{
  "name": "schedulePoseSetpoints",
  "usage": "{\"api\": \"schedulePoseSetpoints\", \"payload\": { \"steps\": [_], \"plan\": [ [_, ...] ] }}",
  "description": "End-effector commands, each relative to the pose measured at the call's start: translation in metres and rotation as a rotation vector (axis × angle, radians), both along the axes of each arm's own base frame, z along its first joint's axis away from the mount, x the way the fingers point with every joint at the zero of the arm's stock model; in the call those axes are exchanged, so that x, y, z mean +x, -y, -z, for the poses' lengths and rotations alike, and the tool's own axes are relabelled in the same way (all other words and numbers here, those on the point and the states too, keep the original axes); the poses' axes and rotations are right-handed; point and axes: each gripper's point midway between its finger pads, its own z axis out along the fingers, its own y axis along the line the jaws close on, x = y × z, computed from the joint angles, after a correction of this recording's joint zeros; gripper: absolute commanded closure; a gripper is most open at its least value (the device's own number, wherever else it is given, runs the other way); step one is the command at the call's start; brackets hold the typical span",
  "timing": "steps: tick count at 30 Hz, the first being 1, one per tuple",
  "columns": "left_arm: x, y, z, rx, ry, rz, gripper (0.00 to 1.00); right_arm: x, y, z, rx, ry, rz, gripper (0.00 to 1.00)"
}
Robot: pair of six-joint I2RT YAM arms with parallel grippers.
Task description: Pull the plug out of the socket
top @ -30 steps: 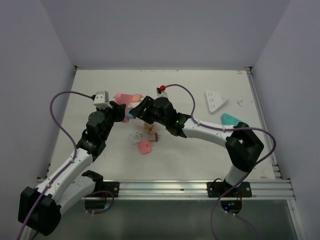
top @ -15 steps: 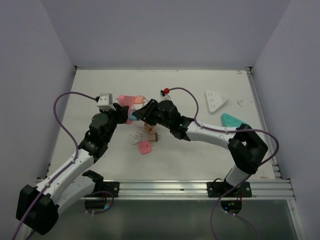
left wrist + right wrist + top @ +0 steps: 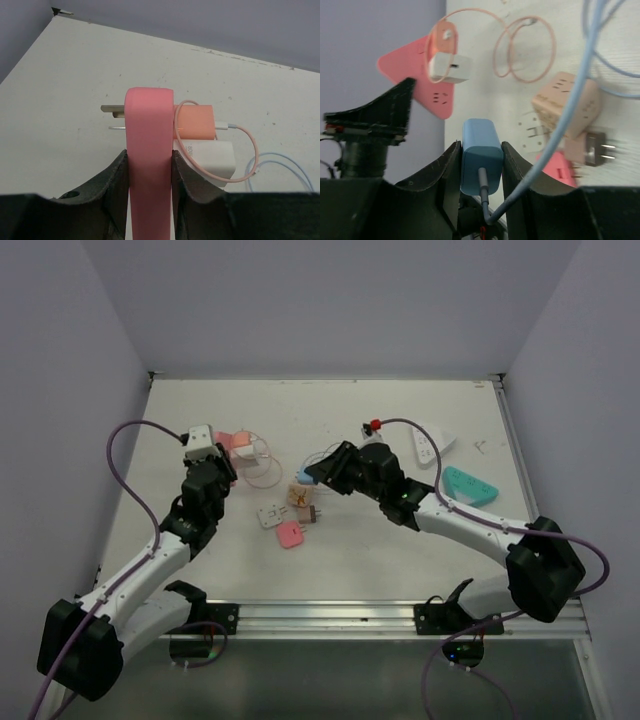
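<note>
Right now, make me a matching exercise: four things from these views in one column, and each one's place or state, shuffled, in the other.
1. blue plug
2. pink socket
3. white charger
4. teal socket

A. plugged into the pink socket
B. lying loose at the far right
C. clamped in the right gripper
D. clamped in the left gripper

Pairs: 1-C, 2-D, 3-A, 4-B

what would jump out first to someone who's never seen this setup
Each arm is gripping something over the table: the left tool clamps a pink socket with a white charger sitting on it. The right tool holds a blue plug clear of that socket, its blue cable trailing off. Between the arms, nearer the bases, loose adapters lie scattered on the table.
</note>
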Motion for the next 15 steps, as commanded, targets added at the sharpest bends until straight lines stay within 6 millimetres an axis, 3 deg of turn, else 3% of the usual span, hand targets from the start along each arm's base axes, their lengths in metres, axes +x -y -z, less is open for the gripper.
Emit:
{"api": "schedulePoseSetpoints", "payload": {
  "steps": [1,2,5,6,11,15],
  "plan": [
    [0.007,0.015,-0.072,-0.094,0.192,0.067,1.0,0.002,0.039,0.035,-0.079,-0.03,0.019,1.0],
    [0.007,0.019,-0.073,-0.092,0.181,0.091,1.0,0.01,0.054,0.045,-0.095,-0.046,0.045,1.0],
    [0.007,0.039,-0.079,-0.111,0.167,0.195,1.0,0.007,0.07,0.072,-0.145,-0.062,-0.021,1.0],
    [0.007,0.047,-0.078,-0.118,0.157,0.242,1.0,0.003,0.071,0.085,-0.182,-0.072,-0.064,1.0],
    [0.006,0.073,-0.076,-0.126,0.111,0.378,1.0,-0.005,0.069,0.111,-0.242,-0.073,-0.169,1.0],
    [0.002,0.083,-0.074,-0.118,0.091,0.436,1.0,-0.004,0.073,0.13,-0.282,-0.098,-0.176,0.8]
  ]
}}
